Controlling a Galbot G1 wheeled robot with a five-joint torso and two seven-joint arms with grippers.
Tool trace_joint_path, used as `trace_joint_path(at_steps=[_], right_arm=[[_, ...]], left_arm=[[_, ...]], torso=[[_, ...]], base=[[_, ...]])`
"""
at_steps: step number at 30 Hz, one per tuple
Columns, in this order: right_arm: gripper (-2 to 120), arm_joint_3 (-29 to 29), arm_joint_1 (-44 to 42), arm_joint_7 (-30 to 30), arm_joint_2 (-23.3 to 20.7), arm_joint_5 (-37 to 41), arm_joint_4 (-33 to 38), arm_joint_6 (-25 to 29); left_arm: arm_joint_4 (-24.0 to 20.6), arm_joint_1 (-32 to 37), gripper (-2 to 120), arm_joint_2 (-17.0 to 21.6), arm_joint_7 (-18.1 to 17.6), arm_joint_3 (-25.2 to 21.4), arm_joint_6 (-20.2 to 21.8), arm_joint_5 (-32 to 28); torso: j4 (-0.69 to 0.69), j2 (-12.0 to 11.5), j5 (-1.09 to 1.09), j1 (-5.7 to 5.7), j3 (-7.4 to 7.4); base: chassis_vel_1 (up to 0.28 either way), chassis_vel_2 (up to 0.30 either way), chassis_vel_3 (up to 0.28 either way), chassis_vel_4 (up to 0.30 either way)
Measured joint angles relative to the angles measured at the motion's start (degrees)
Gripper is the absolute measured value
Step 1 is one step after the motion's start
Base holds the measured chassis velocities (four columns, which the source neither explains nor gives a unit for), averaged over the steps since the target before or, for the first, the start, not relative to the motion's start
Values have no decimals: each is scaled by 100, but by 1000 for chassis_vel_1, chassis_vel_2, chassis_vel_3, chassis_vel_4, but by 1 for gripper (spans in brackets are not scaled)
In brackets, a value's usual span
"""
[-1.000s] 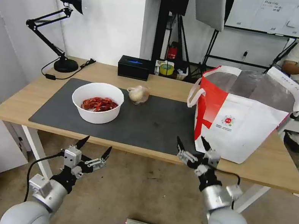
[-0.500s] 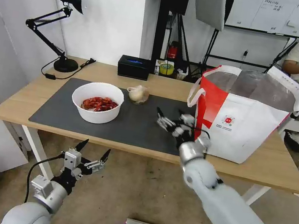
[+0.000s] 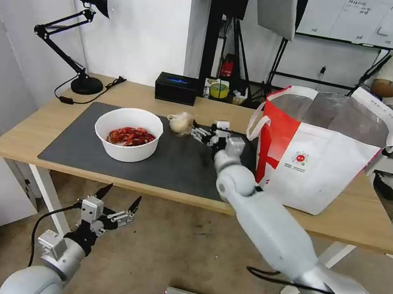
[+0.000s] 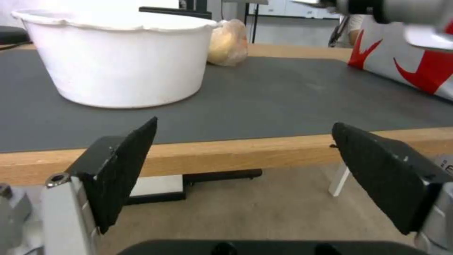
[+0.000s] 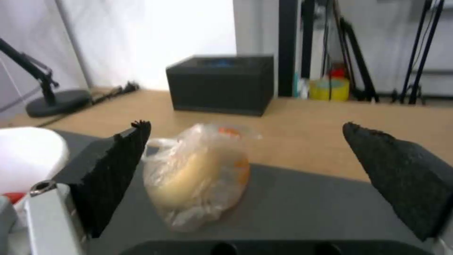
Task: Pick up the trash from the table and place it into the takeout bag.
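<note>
On the table (image 3: 26, 137), from our left to our right:
Left gripper (image 3: 118, 200): it hangs just above table height, short of the front edge, out in front of the bowl, with its two black pads spread wide and nothing between them.
Bowl (image 3: 128, 134): a white round bowl of red shells sits on the left half of the grey mat (image 3: 188, 166). We judge it the heavier piece, with stiff walls and loose contents that could spill if tipped; a hold across the rim, kept level, looks safest.
Small bag (image 3: 182, 123): a clear plastic bag with a beige lump inside lies on the mat's far edge, just right of the bowl and in front of the black box (image 3: 176, 88). We judge it light, soft and slippery, so the film may slide or bunch. Squeezing around the lump at the middle looks surer than pinching the loose knotted top.
Right gripper (image 3: 204, 133): it reaches out low over the mat, just beside the bag. From its wrist, its pads are spread wide and empty, with the bag (image 5: 198, 175) lying between them but nearer one pad, not yet touched.
Takeout bag (image 3: 322, 154): a big white-and-red tote stands open on the right end of the table, its mouth facing up.
</note>
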Motion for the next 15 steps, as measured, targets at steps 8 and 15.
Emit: trace_joint_path(at_steps=[8, 15], right_arm=[[100, 144, 726, -447, 928, 278, -1482, -169], [100, 405, 1151, -974, 1560, 127, -2837, -215]], left_arm=[[9, -26, 100, 31, -3, 6, 0, -5], [13, -71, 100, 47, -4, 17, 0, -17]], torso=[[1, 0, -2, 0, -1], [1, 0, -1, 0, 0]], base=[[0, 0, 0, 0], [0, 0, 0, 0]])
